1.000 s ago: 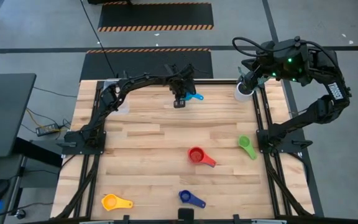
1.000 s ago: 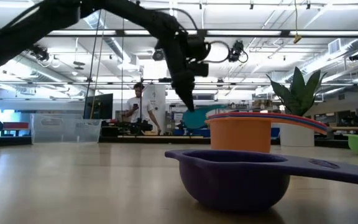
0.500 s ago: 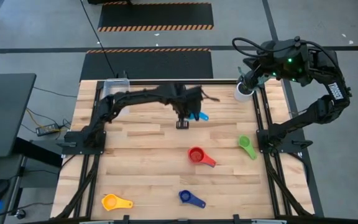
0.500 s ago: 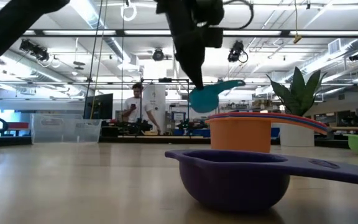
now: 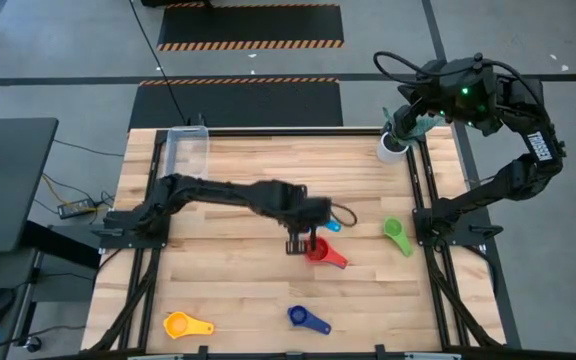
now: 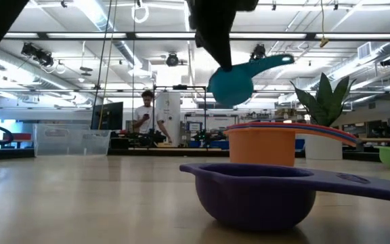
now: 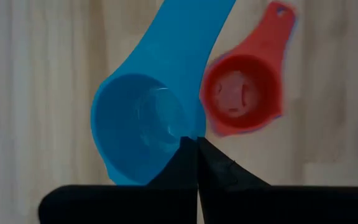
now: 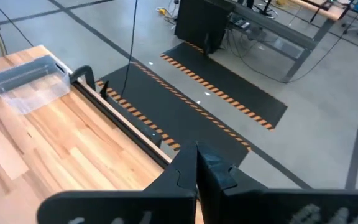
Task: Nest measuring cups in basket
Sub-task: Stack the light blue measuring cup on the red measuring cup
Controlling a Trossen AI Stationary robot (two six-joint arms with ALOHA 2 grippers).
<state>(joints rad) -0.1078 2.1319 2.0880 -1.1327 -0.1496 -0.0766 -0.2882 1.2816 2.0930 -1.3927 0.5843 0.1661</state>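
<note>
Left gripper (image 5: 312, 226) clamped on light blue cup (image 7: 145, 118) above red cup (image 5: 316, 250) mid-table, clear basket (image 5: 187, 152) well apart at far left corner, bare wooden table (image 5: 228, 290) between, right gripper (image 8: 196, 163) closed, empty, beyond far right edge, workshop behind.

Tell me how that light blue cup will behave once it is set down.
The light blue cup looks like rigid, light plastic, so probably stiff. Pinched at its rim by the left pincer, it could swing. Its long handle may tip it when released.
</note>
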